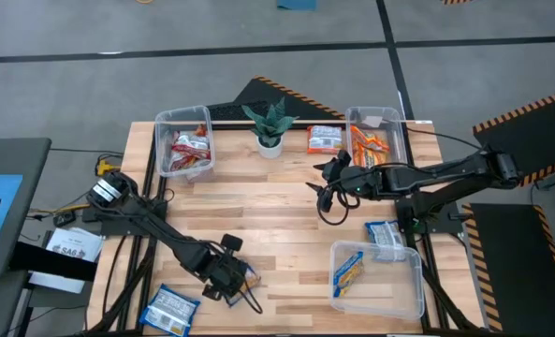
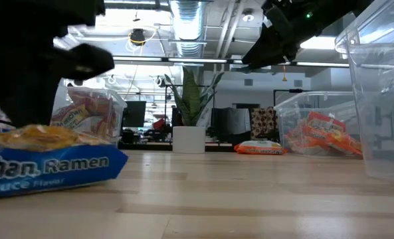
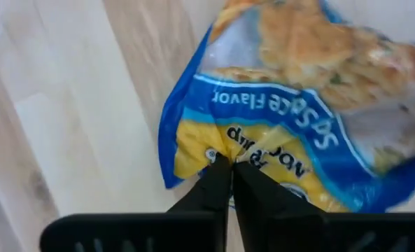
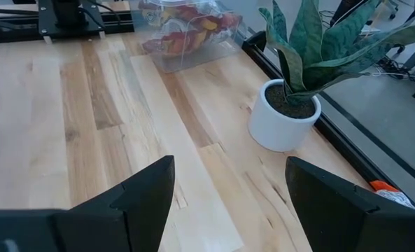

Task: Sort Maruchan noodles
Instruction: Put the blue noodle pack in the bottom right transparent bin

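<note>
A yellow-and-blue Maruchan noodles packet [image 3: 298,91] lies near the table's near edge, left of centre [image 1: 250,277]. My left gripper [image 1: 228,278] is shut on it, pointing steeply down. A second blue packet [image 1: 172,307] lies flat at the near left corner. My right gripper [image 1: 326,183] hangs open above the middle of the table, holding nothing; its two fingers stand wide apart in the right wrist view [image 4: 228,203]. An orange packet [image 1: 324,140] and a blue-and-white one [image 1: 385,234] lie loose on the right half. My left gripper pinches the packet's wrapper between its two fingertips [image 3: 217,178], on the yellow printed area near one end [image 3: 224,143]. The fingers come from above, slanting down. The wrapper creases toward the fingertips. The packet lies on the table [image 2: 50,162].
A clear bin [image 1: 185,140] with red packets stands far left and one [image 1: 375,140] with orange packets far right. A third bin [image 1: 403,281] at the near right holds a yellow-and-blue packet [image 1: 348,271]. A potted plant [image 1: 270,126] stands at the far middle.
</note>
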`<action>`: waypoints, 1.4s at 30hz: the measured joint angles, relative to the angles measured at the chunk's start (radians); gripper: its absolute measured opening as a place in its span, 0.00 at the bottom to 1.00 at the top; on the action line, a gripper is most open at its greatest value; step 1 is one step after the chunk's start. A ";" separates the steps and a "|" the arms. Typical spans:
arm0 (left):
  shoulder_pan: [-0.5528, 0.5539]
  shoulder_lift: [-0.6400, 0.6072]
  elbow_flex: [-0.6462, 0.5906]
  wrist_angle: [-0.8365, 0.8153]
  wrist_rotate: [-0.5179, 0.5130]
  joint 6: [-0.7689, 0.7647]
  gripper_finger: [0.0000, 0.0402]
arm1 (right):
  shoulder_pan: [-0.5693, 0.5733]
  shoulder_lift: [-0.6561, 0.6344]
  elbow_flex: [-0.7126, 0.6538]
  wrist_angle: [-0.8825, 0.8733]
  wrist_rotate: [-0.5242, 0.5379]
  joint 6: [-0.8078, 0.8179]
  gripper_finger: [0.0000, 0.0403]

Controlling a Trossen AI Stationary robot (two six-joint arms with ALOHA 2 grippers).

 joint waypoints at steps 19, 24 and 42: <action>0.035 -0.270 0.001 0.197 -0.123 0.239 0.00 | 0.000 0.000 0.000 0.000 0.000 0.000 0.73; 0.077 -0.281 0.001 0.244 -0.113 0.312 0.00 | 0.000 0.000 0.000 -0.001 -0.001 0.001 0.73; 0.136 -0.543 -0.234 0.554 -0.089 0.490 0.00 | 0.084 0.466 0.169 0.181 -0.602 -0.057 0.73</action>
